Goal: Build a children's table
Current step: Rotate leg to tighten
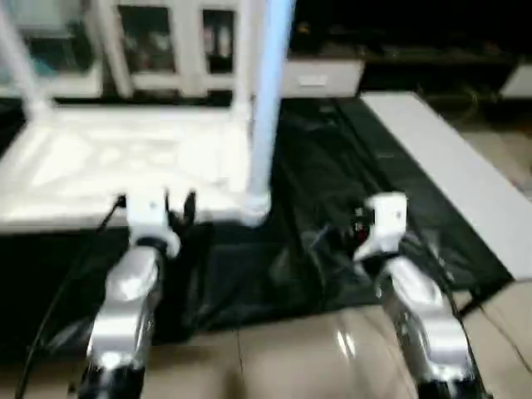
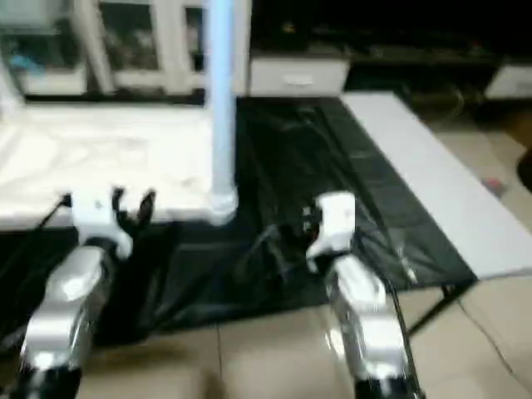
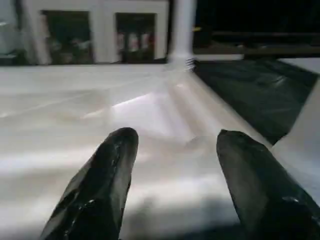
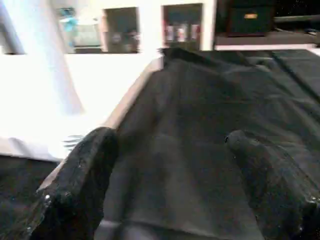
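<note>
- The black-covered work table (image 1: 332, 241) carries the job; a long white board (image 1: 457, 179) lies along its right side, and pale floor tiles (image 1: 291, 357) show at its near edge.
- White cabinets with glass doors (image 1: 158, 41) stand behind the table, their contents too blurred to make out.
- The tabletop (image 1: 108, 166) lies ribbed side up on the left half of the black cover, its near edge just beyond the left gripper.
- One leg (image 1: 266, 100) stands upright in the near right corner socket (image 1: 253, 208); another leg (image 1: 21, 66) rises at the far left, tilted in the head view, and a further leg (image 3: 182, 30) stands at the far right corner.
- The left gripper (image 3: 175, 165) has its two black fingers (image 3: 107, 175) spread wide, gripping nothing, hovering just over the tabletop's near edge.
- The right gripper (image 4: 170, 170) is likewise spread wide and empty, above bare black cover, near the standing leg but apart from it.
- No brand, label or writing can be read anywhere.
</note>
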